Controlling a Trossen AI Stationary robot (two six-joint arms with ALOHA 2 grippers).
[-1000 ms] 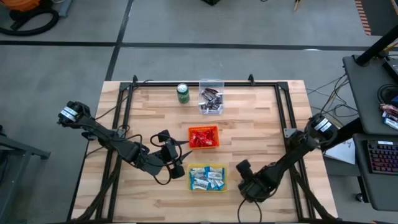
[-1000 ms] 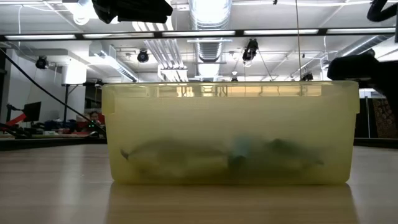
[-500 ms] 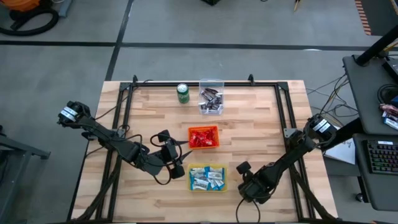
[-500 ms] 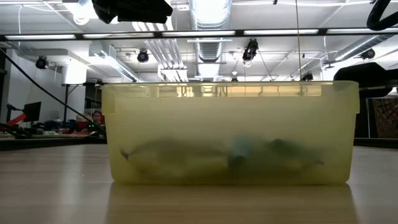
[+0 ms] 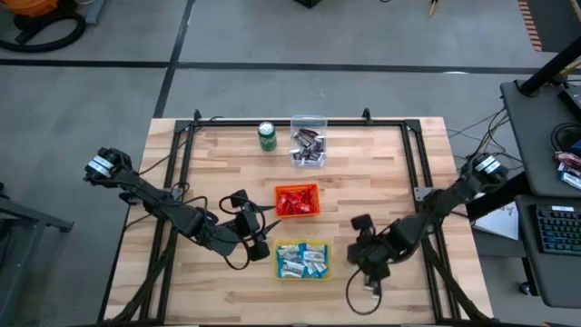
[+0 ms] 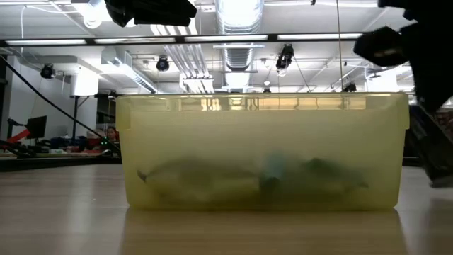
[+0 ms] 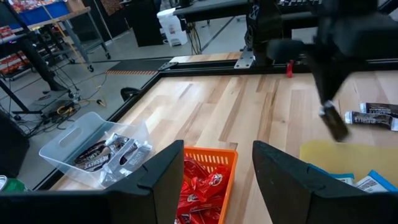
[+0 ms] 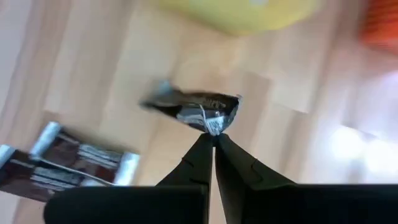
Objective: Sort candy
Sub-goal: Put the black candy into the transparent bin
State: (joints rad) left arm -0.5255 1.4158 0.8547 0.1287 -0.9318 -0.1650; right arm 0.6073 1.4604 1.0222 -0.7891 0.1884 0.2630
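My right gripper (image 8: 214, 138) hovers over the table just right of the yellow bin (image 5: 302, 259), shut on a dark-wrapped candy bar (image 8: 189, 107). The left wrist view shows that bar (image 7: 334, 123) hanging under the gripper. Two more dark bars (image 7: 373, 113) lie flat on the wood below; the right wrist view shows both of them (image 8: 68, 163). My left gripper (image 7: 227, 180) waits open left of the yellow bin, holding nothing. Blue-and-white candy fills the yellow bin, red candy the orange bin (image 5: 298, 200), dark candy the clear bin (image 5: 309, 145). My right gripper pinches one crimped end of the dark bar's wrapper (image 8: 214, 124) between its two fingertips. The fingers come from above, pointing down. The bar is lifted clear of the table and hangs slanted below the fingers (image 7: 323, 93).
A green can (image 5: 267, 135) stands at the far edge, left of the clear bin. The yellow bin (image 6: 262, 152) fills the low view. A black frame (image 5: 413, 154) runs along the table's sides. Bare wood lies between the bins and the right rail.
My right gripper has risen from the table beside the yellow bin and shifted a little toward the far edge. Its arm has swung farther into the low view at the right. My left arm has kept still.
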